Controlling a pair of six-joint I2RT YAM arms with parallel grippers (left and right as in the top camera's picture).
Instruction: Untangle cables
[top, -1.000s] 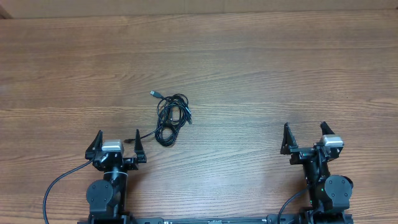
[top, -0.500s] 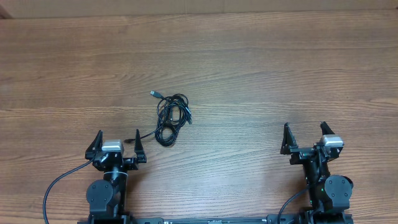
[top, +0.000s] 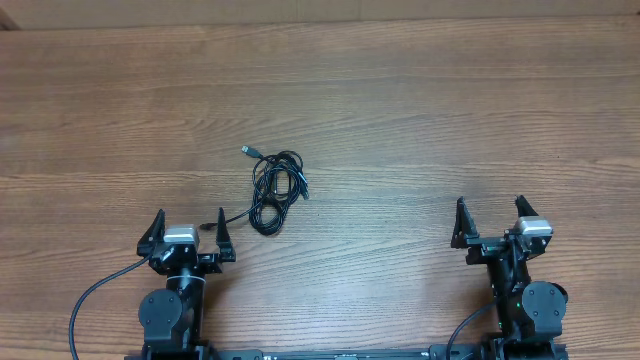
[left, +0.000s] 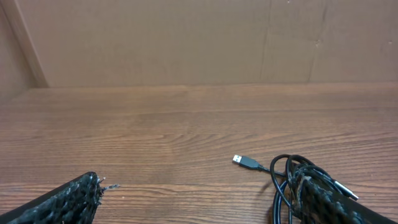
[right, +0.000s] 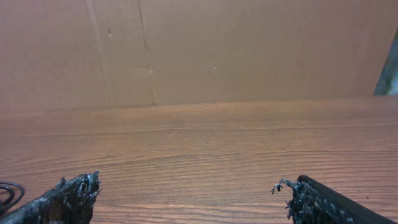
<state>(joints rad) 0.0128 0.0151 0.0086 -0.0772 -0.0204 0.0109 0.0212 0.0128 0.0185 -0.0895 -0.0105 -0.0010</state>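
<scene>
1. The cables (top: 274, 190) lie in one small messy pile on the table (top: 420, 90), a bit left of the middle, w/ one plug (top: 246, 151) poking out on the far side
2. Our left gripper (top: 190, 218) is up in the air near the front edge, fingers wide apart, holding nothing. The pile is just ahead of it, a bit to its right
3. Our right gripper (top: 490, 205) is wide apart & empty too, well apart from the pile. Its cam shows only a tiny bit of cord at the left edge
4. We think the job has not begun, as no cord is pulled loose yet
5. The step now, we think, is for the left arm to go to the pile, since it's nearer
6. To do it well, we come down from above & pinch one cord only, best near the loose plug, not the thick middle
7. We bring the right arm over too, so it can hold the rest down while we pull slow
8. Thin cords slip, & a fast tug could drag the whole pile or make the knot tighter
</scene>
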